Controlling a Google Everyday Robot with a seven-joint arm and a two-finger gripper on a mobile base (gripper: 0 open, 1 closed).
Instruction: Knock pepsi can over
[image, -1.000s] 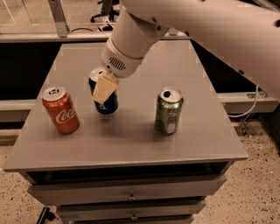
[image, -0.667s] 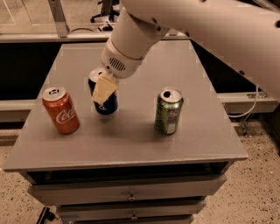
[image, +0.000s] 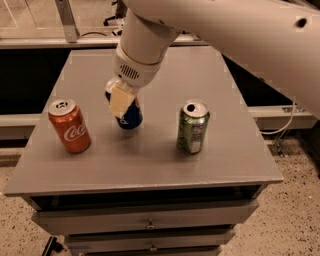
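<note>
The pepsi can (image: 131, 117) is dark blue and stands left of the middle of the grey table (image: 150, 160). It appears tilted, with its top leaning left under the gripper. My gripper (image: 121, 101), with a cream-coloured pad, hangs from the white arm (image: 145, 45) and presses against the can's upper left side, hiding its top and logo.
An orange-red Coca-Cola can (image: 70, 125) stands upright at the table's left. A green can (image: 192, 127) stands upright to the right of the pepsi can. The table has drawers (image: 150, 225) below its front edge. Cables lie on the floor at the right.
The gripper has pushed slightly right against the pepsi can. The can now leans and its base has shifted a little right. The other cans have not moved.
</note>
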